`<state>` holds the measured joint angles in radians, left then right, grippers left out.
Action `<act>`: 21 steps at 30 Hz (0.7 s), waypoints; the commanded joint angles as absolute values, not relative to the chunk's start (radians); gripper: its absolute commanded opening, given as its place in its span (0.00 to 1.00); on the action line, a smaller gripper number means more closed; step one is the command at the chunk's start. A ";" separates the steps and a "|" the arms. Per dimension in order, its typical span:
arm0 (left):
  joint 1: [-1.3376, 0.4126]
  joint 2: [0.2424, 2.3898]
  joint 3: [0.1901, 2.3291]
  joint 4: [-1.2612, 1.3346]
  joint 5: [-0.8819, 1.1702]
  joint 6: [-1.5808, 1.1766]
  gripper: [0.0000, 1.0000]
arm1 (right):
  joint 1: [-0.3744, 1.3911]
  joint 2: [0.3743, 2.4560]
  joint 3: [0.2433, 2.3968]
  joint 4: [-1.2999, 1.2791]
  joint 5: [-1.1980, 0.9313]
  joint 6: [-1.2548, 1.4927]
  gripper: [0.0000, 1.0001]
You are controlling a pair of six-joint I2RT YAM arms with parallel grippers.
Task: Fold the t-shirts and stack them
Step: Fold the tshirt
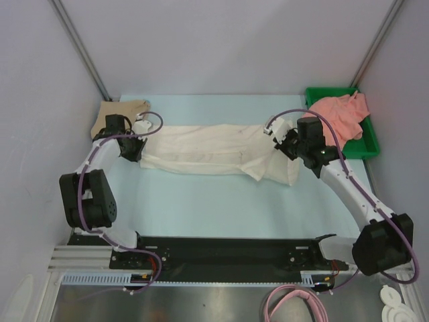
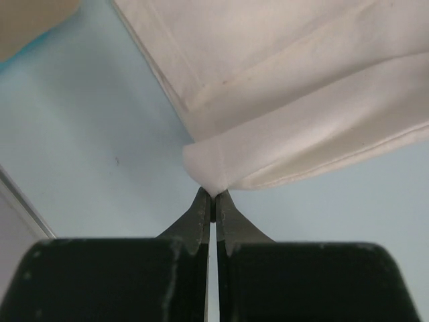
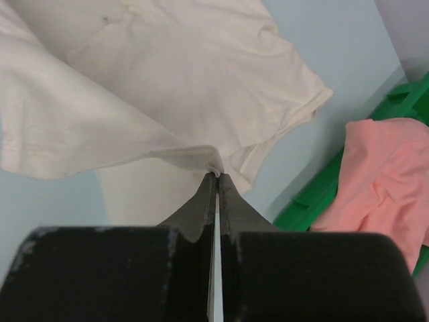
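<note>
A cream-white t-shirt (image 1: 214, 149) lies stretched across the middle of the light-blue table, folded lengthwise. My left gripper (image 1: 134, 149) pinches its left end; in the left wrist view the jaws (image 2: 213, 196) are shut on a fold of the cream cloth (image 2: 281, 100). At the shirt's right end sits my right gripper (image 1: 289, 144), likewise shut on a crease (image 3: 216, 173) of the cream shirt (image 3: 167, 87). A tan-beige t-shirt (image 1: 122, 111) lies folded at the back left. Heaped in the tray at the back right is a salmon-pink t-shirt (image 1: 343, 115), the same pink shirt (image 3: 385, 174) that shows beside my right fingers.
The green plastic tray (image 1: 371, 146) stands at the back right, its rim (image 3: 305, 201) close to my right gripper. Grey walls enclose the table on three sides. The black rail with the arm bases (image 1: 228, 251) runs along the near edge.
</note>
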<state>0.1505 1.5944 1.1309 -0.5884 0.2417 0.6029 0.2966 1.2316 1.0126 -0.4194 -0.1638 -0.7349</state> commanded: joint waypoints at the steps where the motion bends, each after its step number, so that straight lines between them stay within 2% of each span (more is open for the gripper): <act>1: 0.121 1.670 1.239 -0.574 0.242 0.603 0.00 | 0.256 1.342 1.109 -0.311 -0.216 -0.746 0.00; 7: 0.120 1.882 1.477 -0.600 0.206 0.535 0.01 | 0.186 1.623 1.349 -0.245 -0.245 -0.732 0.01; 9: 0.120 1.882 1.467 -0.591 0.207 0.493 0.10 | 0.175 1.713 1.463 -0.300 -0.244 -0.686 0.18; 10: 0.120 1.859 1.442 -0.560 0.213 0.479 0.24 | 0.173 1.718 1.471 -0.311 -0.247 -0.664 0.26; 11: 0.118 1.785 1.357 -0.534 0.219 0.460 0.34 | 0.172 1.682 1.456 -0.299 -0.248 -0.640 0.41; 14: 0.110 1.599 1.179 -0.404 0.198 0.439 0.43 | 0.172 1.568 1.278 -0.151 -0.215 -0.623 0.53; 16: 0.094 1.531 1.119 -0.353 0.189 0.440 0.48 | 0.172 1.476 1.189 -0.126 -0.256 -0.620 0.56; 21: 0.046 1.538 1.109 -0.396 0.195 0.453 0.47 | 0.183 1.474 1.201 -0.261 -0.374 -0.575 0.55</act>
<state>0.0746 1.5242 1.1004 -0.4450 0.1871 0.4702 0.1738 1.4815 1.1774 -0.2489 -0.2852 -0.6250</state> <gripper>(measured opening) 0.474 0.555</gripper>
